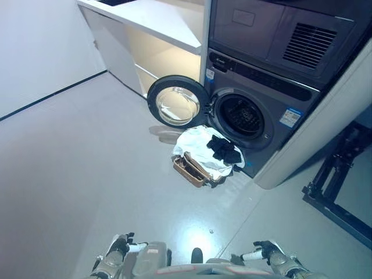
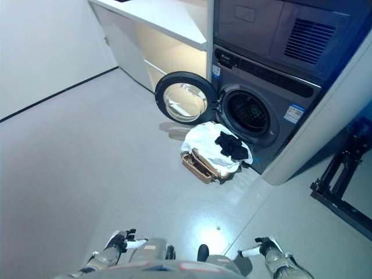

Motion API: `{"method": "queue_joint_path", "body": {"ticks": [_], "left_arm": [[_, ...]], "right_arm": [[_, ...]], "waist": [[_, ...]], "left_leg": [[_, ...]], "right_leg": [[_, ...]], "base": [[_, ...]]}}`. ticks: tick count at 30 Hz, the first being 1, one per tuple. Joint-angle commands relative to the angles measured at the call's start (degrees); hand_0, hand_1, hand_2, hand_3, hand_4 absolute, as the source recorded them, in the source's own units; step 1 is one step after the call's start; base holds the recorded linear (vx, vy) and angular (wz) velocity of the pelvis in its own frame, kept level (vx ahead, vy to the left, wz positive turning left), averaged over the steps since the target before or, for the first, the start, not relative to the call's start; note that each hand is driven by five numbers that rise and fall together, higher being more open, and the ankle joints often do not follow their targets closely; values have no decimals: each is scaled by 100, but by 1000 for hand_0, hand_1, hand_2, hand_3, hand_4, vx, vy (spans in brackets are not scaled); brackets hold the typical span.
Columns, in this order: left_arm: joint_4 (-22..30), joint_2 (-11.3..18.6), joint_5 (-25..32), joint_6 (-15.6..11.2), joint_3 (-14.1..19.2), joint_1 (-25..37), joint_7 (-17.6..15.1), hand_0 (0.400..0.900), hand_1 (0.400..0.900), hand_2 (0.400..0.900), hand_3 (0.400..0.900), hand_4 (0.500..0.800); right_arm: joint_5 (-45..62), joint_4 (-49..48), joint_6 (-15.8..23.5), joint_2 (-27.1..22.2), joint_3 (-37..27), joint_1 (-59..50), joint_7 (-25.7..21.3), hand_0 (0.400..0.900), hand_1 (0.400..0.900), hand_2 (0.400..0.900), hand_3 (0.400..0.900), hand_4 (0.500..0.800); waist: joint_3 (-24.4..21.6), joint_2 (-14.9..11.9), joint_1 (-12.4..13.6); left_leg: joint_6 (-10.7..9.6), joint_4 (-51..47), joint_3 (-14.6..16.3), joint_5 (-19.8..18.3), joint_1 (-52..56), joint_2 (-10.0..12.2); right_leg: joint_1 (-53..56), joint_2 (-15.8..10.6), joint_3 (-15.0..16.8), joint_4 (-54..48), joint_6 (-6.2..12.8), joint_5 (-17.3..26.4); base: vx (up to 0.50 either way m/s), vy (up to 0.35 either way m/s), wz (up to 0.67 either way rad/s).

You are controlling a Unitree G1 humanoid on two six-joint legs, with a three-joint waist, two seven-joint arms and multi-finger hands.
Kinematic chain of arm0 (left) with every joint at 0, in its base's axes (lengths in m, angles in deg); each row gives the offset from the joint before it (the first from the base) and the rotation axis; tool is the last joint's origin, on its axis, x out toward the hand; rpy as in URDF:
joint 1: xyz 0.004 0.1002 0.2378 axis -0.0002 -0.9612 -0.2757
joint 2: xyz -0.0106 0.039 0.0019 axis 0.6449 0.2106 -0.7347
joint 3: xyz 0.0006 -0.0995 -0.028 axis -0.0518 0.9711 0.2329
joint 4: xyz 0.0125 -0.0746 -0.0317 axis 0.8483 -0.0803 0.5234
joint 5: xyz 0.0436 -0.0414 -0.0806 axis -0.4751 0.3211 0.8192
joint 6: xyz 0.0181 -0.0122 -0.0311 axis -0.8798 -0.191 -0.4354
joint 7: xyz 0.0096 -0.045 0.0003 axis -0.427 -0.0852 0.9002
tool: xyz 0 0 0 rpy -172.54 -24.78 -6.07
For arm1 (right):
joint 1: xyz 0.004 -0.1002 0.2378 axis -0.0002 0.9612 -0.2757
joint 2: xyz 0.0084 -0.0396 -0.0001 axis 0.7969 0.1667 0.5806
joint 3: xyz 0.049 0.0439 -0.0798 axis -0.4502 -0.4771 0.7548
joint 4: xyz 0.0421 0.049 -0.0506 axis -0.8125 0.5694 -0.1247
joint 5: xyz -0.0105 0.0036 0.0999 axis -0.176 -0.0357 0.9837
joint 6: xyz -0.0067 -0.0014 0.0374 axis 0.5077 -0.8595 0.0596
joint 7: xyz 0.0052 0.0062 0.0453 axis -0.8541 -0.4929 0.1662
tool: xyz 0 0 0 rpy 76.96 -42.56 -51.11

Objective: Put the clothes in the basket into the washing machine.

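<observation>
A brown wicker basket [image 1: 190,170] stands on the floor just in front of the washing machine [image 1: 256,113]. White cloth [image 1: 197,145] is heaped over it, with a black garment [image 1: 225,149] on top. The machine's round door [image 1: 176,102] is swung open to the left and the dark drum opening [image 1: 240,117] shows. My left hand [image 1: 121,245] and right hand [image 1: 264,251] hang low at the bottom edge, far from the basket, fingers open and holding nothing.
A second appliance [image 1: 285,35] is stacked above the washer. A white counter with a lit shelf [image 1: 157,35] runs to the left. A black metal frame [image 1: 340,180] stands at the right. Grey floor lies between me and the basket.
</observation>
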Motion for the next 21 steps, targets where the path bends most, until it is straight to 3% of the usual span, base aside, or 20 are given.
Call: {"method": "queue_joint_path", "body": {"ticks": [1,4,8,10,13,14,15,16,18,19,21], "left_arm": [[-25,208,-63,-11,6,-207,-72,900,900,900,900,800],[-143,202,-141,-20,59,-292,-68,900,900,900,900,800],[-168,239,-179,-36,136,-379,-47,900,900,900,900,800],[-175,264,-265,-45,56,-381,1,900,900,900,900,800],[-68,368,-145,-51,185,-358,-53,900,900,900,900,800],[-67,368,-145,-51,185,-358,-53,900,900,900,900,800],[-49,402,-137,-6,221,-376,-77,900,900,900,900,800],[-11,486,-56,-7,297,-292,-157,900,900,900,900,800],[7,485,-18,-27,312,-264,-174,900,900,900,900,800],[24,533,22,-17,290,-235,-166,900,900,900,900,800],[18,572,39,-31,299,-225,-160,900,900,900,900,800]], "right_arm": [[54,-233,327,-166,-209,217,-239,900,900,900,900,800],[-55,-223,343,-126,-204,308,-259,900,900,900,900,800],[-192,-268,343,-39,-136,364,-213,900,900,900,900,800],[-335,-131,277,-25,-78,142,-278,900,900,900,900,800],[-266,-507,346,-75,-165,461,-113,900,900,900,900,800],[-266,-507,346,-75,-165,462,-113,900,900,900,900,800],[-477,-649,262,-86,-110,428,-130,900,900,900,900,800],[-496,-967,292,-19,-68,474,-190,900,900,900,900,800],[-572,-816,300,-29,-47,451,-191,900,900,900,900,800],[-677,-641,292,-76,41,290,-203,900,900,900,900,800],[-735,-616,303,-110,69,210,-229,900,900,900,900,800]], "waist": [[17,47,287],[-119,109,316],[-397,107,411],[-500,29,548],[-517,-139,518],[-519,-140,519],[-504,-193,485],[-440,-123,423],[-353,-25,412],[-195,223,373],[-90,316,321]], "left_leg": [[166,-2285,-86,1427,-34,238],[5,-2781,73,1540,-152,302],[17,-2777,-161,1813,108,258],[109,-2621,-193,1802,199,119],[310,-2314,-42,1537,215,-86],[310,-2313,-41,1536,213,-86],[393,-2195,-31,1425,229,-166],[521,-2148,-53,1272,391,-189],[588,-2112,-59,1184,496,-204],[708,-2122,-215,1091,797,-184],[742,-2120,-309,1057,930,-185]], "right_leg": [[549,121,689,681,962,-169],[930,94,908,537,1005,-328],[1222,-30,1019,596,1096,-594],[1289,-198,967,831,1218,-497],[945,-435,1022,1734,1599,458],[943,-435,1023,1735,1599,457],[776,-488,1043,2044,1707,911],[338,-505,957,2890,1708,1525],[99,-519,817,3412,1663,1745],[-358,-415,581,4308,1604,1941],[-630,-363,522,4738,1523,1794]], "base": [[476,56,-50],[436,82,-39],[397,133,-37],[397,151,-3],[243,82,-11],[116,42,-10],[170,98,-8],[169,96,-8],[155,203,9],[157,246,26],[225,174,44]]}}
